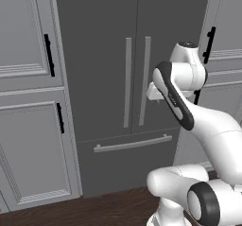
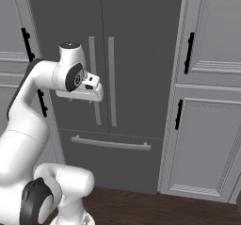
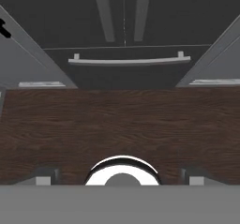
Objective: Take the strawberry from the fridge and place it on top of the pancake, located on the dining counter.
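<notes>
Fridge (image 1: 118,78) stands shut: tall, flat, matte dark grey, two upper doors meeting at a thin central seam, drawer front below. Two long silver bar handles (image 1: 137,81) run vertically beside the seam; a third silver bar (image 1: 132,143) lies horizontally across the drawer. Strawberry cannot be seen with the doors closed. Light grey panelled cabinets (image 1: 28,102) with raised frames and short black handles (image 1: 49,55) flank the fridge on both sides. Floor (image 3: 122,124) is dark brown wood with visible grain. White glossy arm with dark joints is raised in front of the right-hand door. Tool (image 3: 121,176) points down at the floor, its small dark tips set wide apart, nothing between them
</notes>
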Motion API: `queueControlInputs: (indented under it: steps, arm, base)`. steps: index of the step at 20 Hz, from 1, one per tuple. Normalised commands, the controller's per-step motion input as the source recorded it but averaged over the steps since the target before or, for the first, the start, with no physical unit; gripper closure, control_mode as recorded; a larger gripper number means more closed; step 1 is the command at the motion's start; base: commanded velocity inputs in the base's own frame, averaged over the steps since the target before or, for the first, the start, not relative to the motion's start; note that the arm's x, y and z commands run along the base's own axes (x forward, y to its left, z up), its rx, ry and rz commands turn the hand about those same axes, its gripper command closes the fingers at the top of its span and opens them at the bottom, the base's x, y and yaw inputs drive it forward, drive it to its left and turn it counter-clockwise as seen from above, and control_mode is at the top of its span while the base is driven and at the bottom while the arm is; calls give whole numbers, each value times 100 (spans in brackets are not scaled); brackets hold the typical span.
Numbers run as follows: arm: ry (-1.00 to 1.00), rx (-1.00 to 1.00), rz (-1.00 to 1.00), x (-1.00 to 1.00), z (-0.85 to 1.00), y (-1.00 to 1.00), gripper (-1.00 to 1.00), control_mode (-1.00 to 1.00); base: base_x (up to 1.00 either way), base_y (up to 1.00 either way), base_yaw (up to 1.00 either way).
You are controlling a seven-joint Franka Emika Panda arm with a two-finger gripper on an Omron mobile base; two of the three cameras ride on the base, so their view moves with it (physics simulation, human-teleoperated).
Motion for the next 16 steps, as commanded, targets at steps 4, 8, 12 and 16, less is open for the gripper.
queueControlInputs:
  steps: [4, 8, 12, 16]
  arm:
    - [-7, 0, -6, 17, -2, 0, -100, -100]
    - [-18, -1, -6, 95, -18, 0, -100, -100]
    - [-27, 0, -6, 95, -5, -29, -100, -100]
    - [-14, 0, 0, 81, -4, -16, -100, -100]
  base:
    - [0, 0, 0]
    - [0, 0, 0]
    - [0, 0, 0]
    - [0, 0, 0]
